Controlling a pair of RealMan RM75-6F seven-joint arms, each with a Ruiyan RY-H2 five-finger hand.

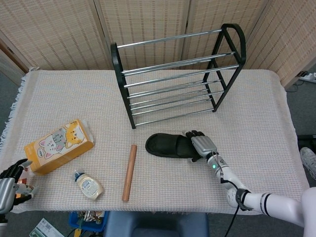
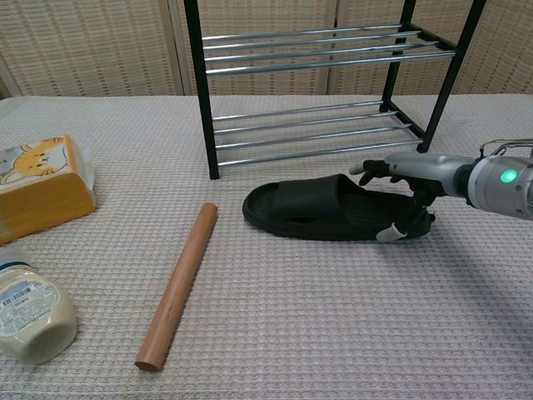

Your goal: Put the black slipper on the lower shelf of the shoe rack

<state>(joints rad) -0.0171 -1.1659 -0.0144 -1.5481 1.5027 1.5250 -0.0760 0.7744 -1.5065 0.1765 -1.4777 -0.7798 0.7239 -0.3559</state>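
Observation:
The black slipper [image 1: 170,145] [image 2: 316,208] lies flat on the cloth-covered table, just in front of the black shoe rack [image 1: 177,74], toe to the left. The rack's lower shelf [image 2: 312,133] of chrome bars holds nothing. My right hand [image 1: 201,144] [image 2: 408,179] hovers over the slipper's heel end. Its fingers spread above the slipper and its thumb sits low at the near side of the heel; no firm grip shows. My left hand [image 1: 7,190] hovers over the table's near left corner, holding nothing.
An orange cat-print tissue box [image 1: 59,145] [image 2: 37,187] lies at the left, with a small white bottle [image 1: 89,185] [image 2: 29,312] nearer the front. A wooden rolling pin [image 1: 129,172] [image 2: 177,283] lies left of the slipper. Wicker screens stand behind the table.

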